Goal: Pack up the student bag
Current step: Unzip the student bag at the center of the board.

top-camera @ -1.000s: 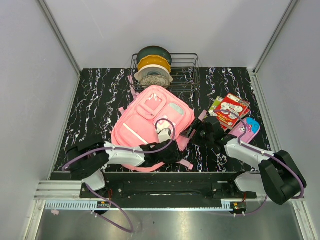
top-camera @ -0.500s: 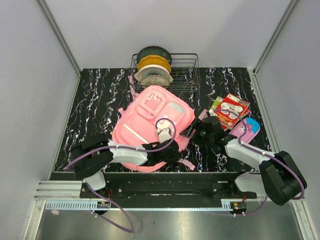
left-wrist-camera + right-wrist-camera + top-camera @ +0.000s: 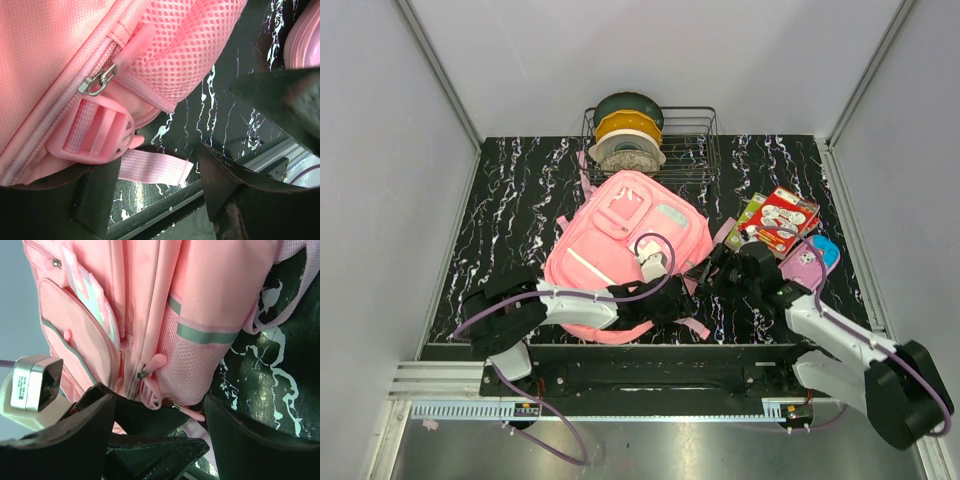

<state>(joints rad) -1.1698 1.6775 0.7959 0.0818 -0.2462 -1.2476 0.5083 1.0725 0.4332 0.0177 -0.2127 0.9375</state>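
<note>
I was at the unzip step on the student bag point(image 3: 620, 235), my left gripper point(image 3: 155, 186) and right gripper point(image 3: 157, 435) spread, reckon the zip pull point(image 3: 131, 47) needed pinching next

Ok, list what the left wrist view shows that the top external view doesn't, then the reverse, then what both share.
Only the left wrist view: the metal zip slider with its pink pull tab, a pink plastic strap buckle, and the weave of the mesh side pocket.
Only the top external view: the wire dish rack holding plates and bowls, and the red box and small pencil case on the right.
Both: the student bag lying on the black marbled table.
</note>
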